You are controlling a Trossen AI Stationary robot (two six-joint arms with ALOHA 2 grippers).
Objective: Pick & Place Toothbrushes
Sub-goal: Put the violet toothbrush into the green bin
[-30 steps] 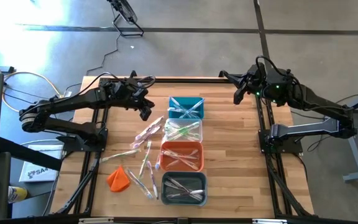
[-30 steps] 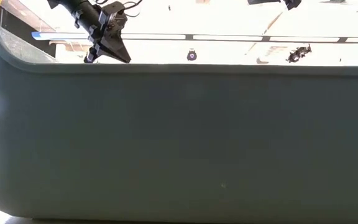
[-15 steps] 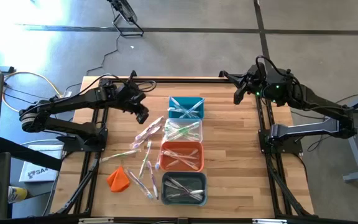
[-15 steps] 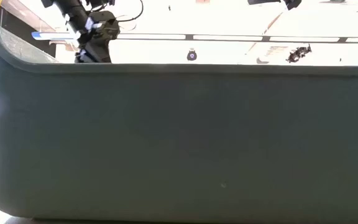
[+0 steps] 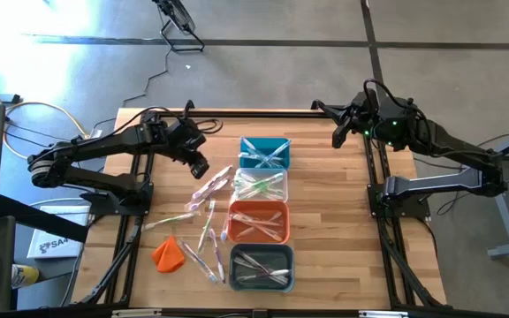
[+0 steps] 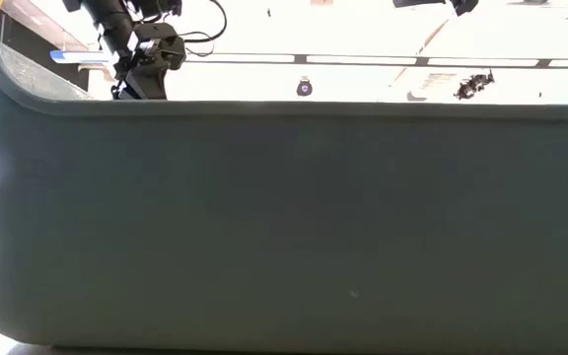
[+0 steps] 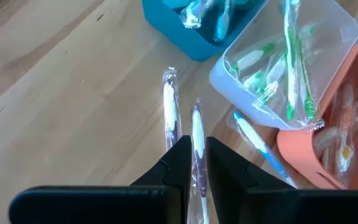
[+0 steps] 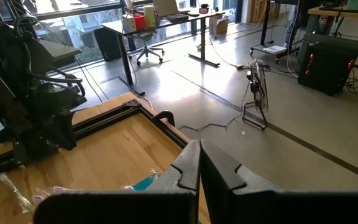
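"Fingers (image 7: pixel 180 163) on left gripper (image 5: pixel 200 166) narrowly apart, hung over the far end of the loose pile, one brush (image 7: pixel 197 124) lined up in the gap, flat on the wood beside a twin, not seen pinched. How far along?"

"Partway, at a guess. Left of the bins, loose brushes (image 5: pixel 203 216) scattered down past an orange lump (image 5: pixel 168 253), so plenty left. Then four bins in a column: teal (image 5: pixel 245 144), clear (image 5: pixel 283 173), orange (image 5: pixel 233 208), grey (image 5: pixel 234 253) – each already holding some."

"Room to move?"

"Tight on the left – pile lying close against the bin walls, with the table (image 5: pixel 325 238) edge and arm base not far off. Right of the bins, bare wood, wide open. Right gripper (image 5: pixel 338 137) parked over the far right corner, well apart, fingers shut on nothing."
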